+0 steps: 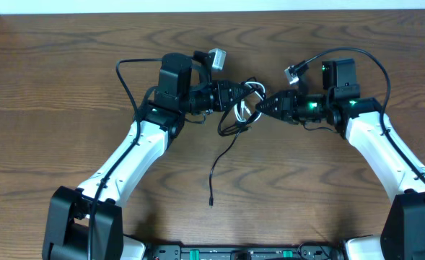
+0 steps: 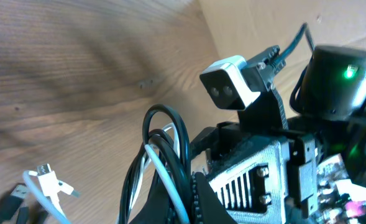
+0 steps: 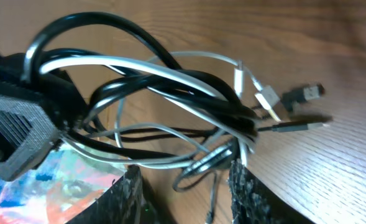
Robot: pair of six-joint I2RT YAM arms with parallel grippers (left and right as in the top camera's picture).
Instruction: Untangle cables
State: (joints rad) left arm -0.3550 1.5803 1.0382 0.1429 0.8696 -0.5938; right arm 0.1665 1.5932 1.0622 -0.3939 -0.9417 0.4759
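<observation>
The black and white cables (image 1: 246, 101) hang as one tangled bundle between my two grippers, above the table's middle. My left gripper (image 1: 241, 94) is shut on the bundle; in the left wrist view its fingers (image 2: 201, 199) pinch a black loop (image 2: 181, 140) and a white strand (image 2: 164, 171) together. The right gripper (image 1: 265, 105) faces it from the right, close to the knot. Its jaws (image 3: 186, 186) stand open, with thin strands passing just above the gap. The black cable's tail (image 1: 223, 155) trails down onto the table. Several plug ends (image 3: 268, 98) stick out to the right of the knot.
A wooden table (image 1: 68, 87) carries everything; its pale far edge (image 1: 212, 6) runs along the top. The right arm's wrist camera (image 2: 231, 82) sits close above my right gripper. A loose white plug (image 2: 49, 182) hangs at lower left in the left wrist view.
</observation>
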